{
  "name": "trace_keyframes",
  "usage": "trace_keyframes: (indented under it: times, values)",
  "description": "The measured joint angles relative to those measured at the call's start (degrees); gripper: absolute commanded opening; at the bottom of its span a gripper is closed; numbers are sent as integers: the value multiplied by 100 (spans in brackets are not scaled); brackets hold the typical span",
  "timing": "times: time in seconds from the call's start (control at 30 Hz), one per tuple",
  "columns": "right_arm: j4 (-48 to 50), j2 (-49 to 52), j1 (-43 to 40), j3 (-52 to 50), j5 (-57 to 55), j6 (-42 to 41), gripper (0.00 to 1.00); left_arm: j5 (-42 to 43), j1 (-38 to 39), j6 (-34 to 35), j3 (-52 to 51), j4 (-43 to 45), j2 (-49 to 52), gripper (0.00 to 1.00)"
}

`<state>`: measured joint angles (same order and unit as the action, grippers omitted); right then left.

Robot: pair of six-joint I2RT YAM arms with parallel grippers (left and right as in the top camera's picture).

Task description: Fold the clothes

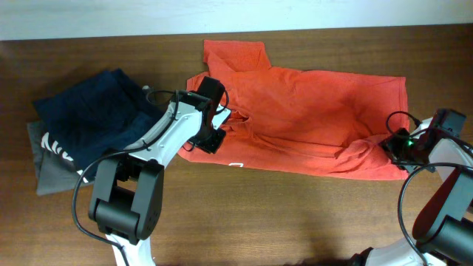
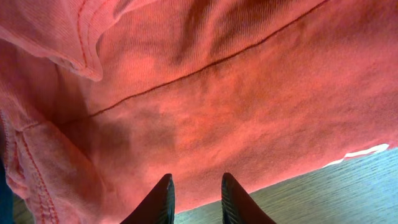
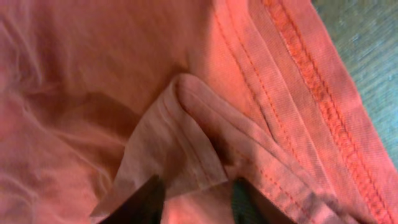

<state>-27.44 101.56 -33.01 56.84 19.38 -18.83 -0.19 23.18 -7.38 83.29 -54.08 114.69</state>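
Quick look at where you're at: the orange-red T-shirt [image 1: 310, 111] is lying mostly flat across the middle and right of the wooden worktop [image 1: 295, 222], long side running left to right. One sleeve [image 1: 235, 53] pokes up toward the far edge. The bottom right corner is rumpled and bunched up rather than flat.

Your left gripper [image 1: 211, 118] is at the shirt's left end, right over the fabric. On the left wrist cam the two dark fingertips [image 2: 163, 200] stand apart with nothing pinched between them. It's released, just flat shirt and a strip of wood grain under the gap. A seam line runs diagonally across the cloth above it, and a small white patch [image 2: 367, 151] peeks out at the shirt's edge, off to the right.

Your right gripper [image 1: 395, 144] is down at that rumpled right corner. On the right wrist cam a peaked fold of hem [image 3: 171, 149] sits right between the fingertips [image 3: 146, 202], with the double-stitched edge running past on the right. The fingers flank the fold with a fair gap between them. Honestly, I can't tell if they're actually biting on the cloth or only straddling it.

Off to the left, close beside the shirt's left end, there's the navy garment [image 1: 96, 111] with white lettering, lying on top of a grey garment [image 1: 48, 174]. Your left arm reaches across just beside that pile.
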Motion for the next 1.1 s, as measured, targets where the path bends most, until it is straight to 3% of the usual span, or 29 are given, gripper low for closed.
trace_keyframes:
  times: [0.23,0.37,1.1]
  values:
    - [181,0,0,0,4,-179,24,0,0,0,0,-35,0,26]
    - [188,0,0,0,31,-212,5,0,0,0,0,-57,0,26]
    - [568,0,-417,555,498,-393,4,0,0,-2,0,-57,0,26]
